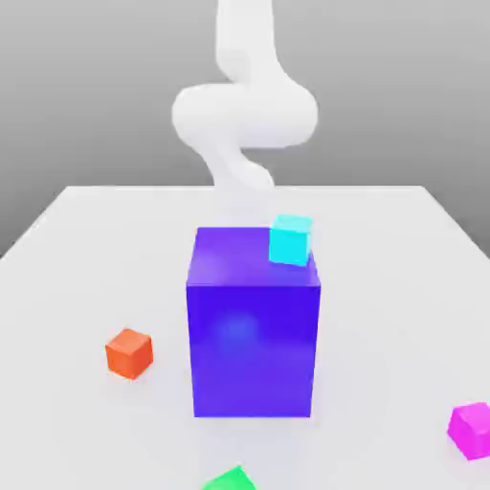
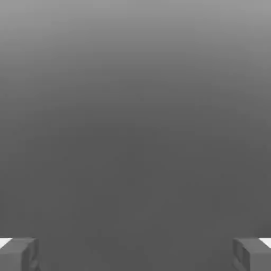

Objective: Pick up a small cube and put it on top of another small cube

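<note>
In the exterior view, a small cyan cube [image 1: 290, 239] shows at the back right corner of the top of a tall blue block [image 1: 253, 335]; I cannot tell whether it rests on the block. On the white table lie a small orange cube [image 1: 128, 352] at the exterior view's left, a magenta cube [image 1: 471, 429] at the front right, and a green cube [image 1: 230, 479] cut by the front edge. The white arm [image 1: 244, 115] rises behind the blue block. In the hand view my gripper [image 2: 135, 255] stands open, its grey fingertips [image 2: 18, 254] wide apart with nothing between them against a plain grey backdrop.
The tall blue block stands in the middle of the white table [image 1: 383, 287] and blocks the view of the arm's lower part. Bare tabletop lies to both sides of it.
</note>
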Motion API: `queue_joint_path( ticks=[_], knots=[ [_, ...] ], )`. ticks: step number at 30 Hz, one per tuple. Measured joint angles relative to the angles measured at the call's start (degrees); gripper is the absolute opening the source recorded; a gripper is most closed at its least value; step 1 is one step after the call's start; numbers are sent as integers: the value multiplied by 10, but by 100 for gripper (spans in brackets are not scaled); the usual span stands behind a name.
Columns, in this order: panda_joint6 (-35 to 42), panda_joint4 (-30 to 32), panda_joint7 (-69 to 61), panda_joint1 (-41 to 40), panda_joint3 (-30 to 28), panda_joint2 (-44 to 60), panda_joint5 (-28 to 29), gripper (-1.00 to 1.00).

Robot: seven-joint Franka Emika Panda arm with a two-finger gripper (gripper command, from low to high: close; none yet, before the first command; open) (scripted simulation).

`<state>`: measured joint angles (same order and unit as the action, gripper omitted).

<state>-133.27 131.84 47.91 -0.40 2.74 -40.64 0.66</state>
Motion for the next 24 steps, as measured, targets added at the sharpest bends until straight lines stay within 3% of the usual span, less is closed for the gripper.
queue_joint_path(
  ticks=[14,24],
  knots=[
    [-85,4,150,3,145,293,83,0],
    [-143,6,266,70,185,502,155,0]
  ],
)
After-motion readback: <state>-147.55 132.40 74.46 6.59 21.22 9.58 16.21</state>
